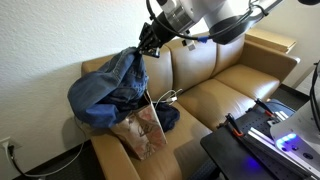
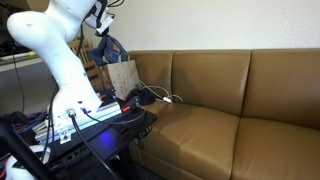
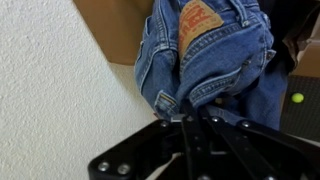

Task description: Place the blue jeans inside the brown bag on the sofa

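Jeans (image 1: 108,88) of blue denim are held up above the end seat of a brown leather sofa (image 1: 225,92), pinched at their upper end by the gripper (image 1: 150,47). In the wrist view the gripper (image 3: 194,113) is seen clamped on a fold of the fabric, its fingers drawn together on the cloth. The long axis of the garment runs steeply downward from the claw toward the seat. The bulk is bunched in heavy folds that sag toward the armrest side. A tan leather patch (image 3: 200,19) is seen in the wrist view at the end of the denim away from the fingers.

A brown paper bag (image 1: 141,133) is stood upright on the seat cushion directly beneath. Its top is covered by the lowest folds of denim, and whether any cloth lies inside cannot be told. In an exterior view the jeans (image 2: 108,48) are seen just above the bag (image 2: 122,77). A white cable (image 1: 166,97) is laid on the cushion beside the bag.
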You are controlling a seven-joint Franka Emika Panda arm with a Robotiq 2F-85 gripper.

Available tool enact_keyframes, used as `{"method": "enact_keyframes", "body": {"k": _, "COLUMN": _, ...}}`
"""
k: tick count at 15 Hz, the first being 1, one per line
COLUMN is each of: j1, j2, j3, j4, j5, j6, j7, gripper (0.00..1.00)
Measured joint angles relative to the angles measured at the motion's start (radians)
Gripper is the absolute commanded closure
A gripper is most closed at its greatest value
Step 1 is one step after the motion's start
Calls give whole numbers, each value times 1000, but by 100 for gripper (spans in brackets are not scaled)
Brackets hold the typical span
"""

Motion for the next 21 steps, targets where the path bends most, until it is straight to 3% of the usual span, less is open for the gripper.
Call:
{"method": "enact_keyframes", "body": {"k": 4, "j1": 1, "j2": -18, "j3": 2, "j4": 10, "j5": -43, "j6": 46, "j7": 174, "gripper": 99}}
{"method": "enact_keyframes", "body": {"k": 10, "j1": 63, "j2": -13, "j3": 25, "j4": 98, "j5": -324, "j6": 149, "j7": 431, "gripper": 99}}
{"method": "enact_keyframes", "body": {"k": 16, "j1": 108, "j2": -11, "j3": 23, "j4": 113, "j5": -386, "j6": 149, "j7": 507, "gripper": 99}}
{"method": "enact_keyframes", "body": {"k": 21, "j1": 134, "j2": 21, "j3": 41, "j4": 153, "j5": -619, "j6": 137, "j7": 578, "gripper": 95}}
